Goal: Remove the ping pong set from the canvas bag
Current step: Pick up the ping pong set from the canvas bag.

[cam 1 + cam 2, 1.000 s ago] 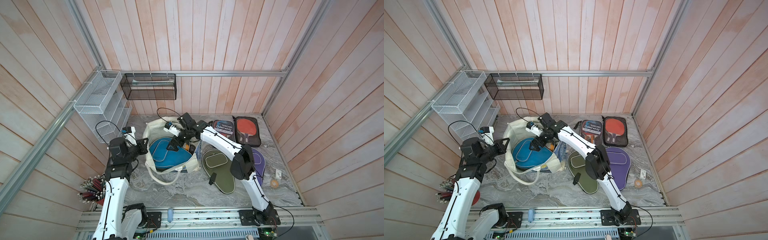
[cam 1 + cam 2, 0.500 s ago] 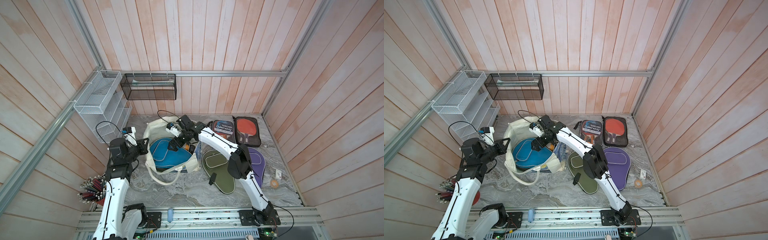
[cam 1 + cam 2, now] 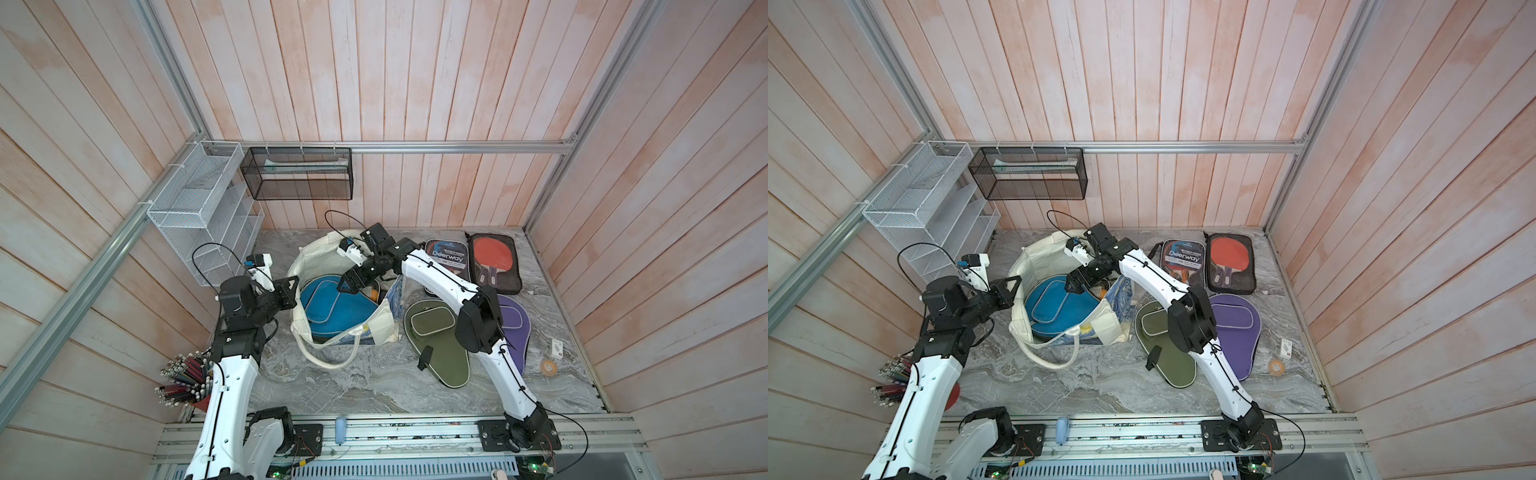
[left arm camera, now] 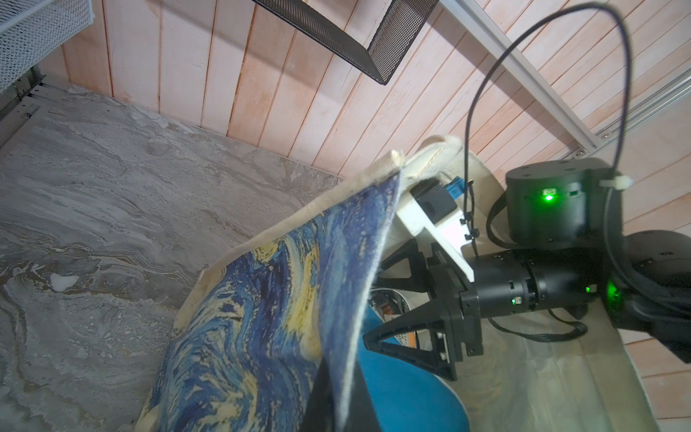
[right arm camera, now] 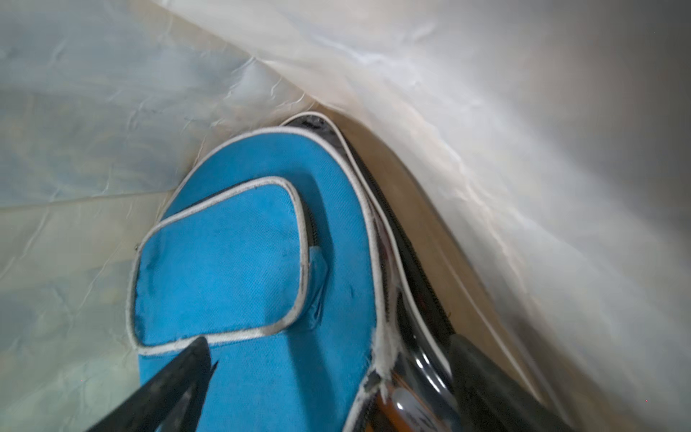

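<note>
- Inside the canvas bag [image 3: 309,259], at ten o'clock from the table's middle, lies a blue paddle case [image 3: 328,305]; only the right wrist view shows a clear zip case [image 5: 415,299] tucked under its edge.
- Both top views show the left gripper [image 3: 292,286] at the bag's nine o'clock rim; the left wrist view adds that it is pressed together on the starry-printed cloth.
- That wrist view also shows the right gripper [image 4: 377,303] in the bag's mouth, jaws spread, just above the blue case; whether it touches I cannot tell.
- Grey marbled table [image 3: 374,386]; pale pink plank walls [image 3: 415,83] on three sides.
- Four cases lie outside the bag: one Deerway case [image 3: 446,257] at one o'clock, one black mesh case [image 3: 492,262] showing a red paddle at two, one purple case [image 3: 513,324] at three, one green case [image 3: 436,336] near the middle.
- Two wall baskets at eleven: one white wire rack [image 3: 199,208], one black mesh basket [image 3: 297,174].
</note>
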Controlling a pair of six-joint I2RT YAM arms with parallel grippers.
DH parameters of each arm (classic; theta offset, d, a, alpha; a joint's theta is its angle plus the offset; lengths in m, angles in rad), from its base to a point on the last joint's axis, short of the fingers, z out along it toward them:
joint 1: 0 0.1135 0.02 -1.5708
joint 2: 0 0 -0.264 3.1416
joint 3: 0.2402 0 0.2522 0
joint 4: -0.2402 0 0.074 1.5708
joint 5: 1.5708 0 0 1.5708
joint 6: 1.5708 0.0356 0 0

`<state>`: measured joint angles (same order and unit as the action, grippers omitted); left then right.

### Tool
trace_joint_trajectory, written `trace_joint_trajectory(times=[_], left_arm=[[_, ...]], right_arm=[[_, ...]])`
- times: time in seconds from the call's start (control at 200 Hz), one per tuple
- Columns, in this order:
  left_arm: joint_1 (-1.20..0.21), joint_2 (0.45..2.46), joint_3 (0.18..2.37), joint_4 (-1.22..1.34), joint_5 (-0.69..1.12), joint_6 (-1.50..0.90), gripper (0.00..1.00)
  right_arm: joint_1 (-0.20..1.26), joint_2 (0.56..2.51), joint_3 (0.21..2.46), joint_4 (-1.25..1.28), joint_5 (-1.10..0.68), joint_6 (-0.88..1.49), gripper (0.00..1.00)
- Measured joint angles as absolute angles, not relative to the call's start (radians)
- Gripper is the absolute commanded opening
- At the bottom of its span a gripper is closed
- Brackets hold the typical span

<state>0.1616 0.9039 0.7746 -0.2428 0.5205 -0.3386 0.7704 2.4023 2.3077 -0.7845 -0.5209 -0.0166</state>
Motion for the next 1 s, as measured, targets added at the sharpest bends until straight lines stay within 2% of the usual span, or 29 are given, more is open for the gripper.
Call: trace_joint_trajectory(times=[0.155,0.245,0.31,0.46,0.5,0.545,0.8,1.0], left_arm=[[0.162,0.907,0.773,-0.233,0.528,-0.345,0.0],[0.162,0.911,0.772,-0.226,0.533,-0.349,0.0],[0.162,0.913,0.772,-0.223,0.535,-0.35,0.0],[0.162,0.913,0.772,-0.223,0.536,-0.353,0.0],[0.162,0.913,0.772,-0.223,0.536,-0.353,0.0],[0.162,0.913,0.772,-0.223,0.536,-0.353,0.0],[0.162,0.912,0.767,-0.215,0.543,-0.363,0.0],[0.162,0.912,0.767,-0.212,0.543,-0.364,0.0]], right_arm=[[0.768,2.404,2.239,-0.784,-0.572,-0.038,0.97],[0.766,2.401,2.232,-0.778,-0.58,-0.053,0.87],[0.766,2.401,2.23,-0.776,-0.591,-0.056,0.72],[0.766,2.399,2.231,-0.78,-0.648,-0.052,0.13],[0.766,2.397,2.232,-0.782,-0.661,-0.044,0.04],[0.767,2.393,2.232,-0.781,-0.671,-0.035,0.0],[0.769,2.364,2.232,-0.796,-0.669,-0.021,0.0],[0.773,2.261,2.231,-0.792,-0.653,-0.021,0.0]])
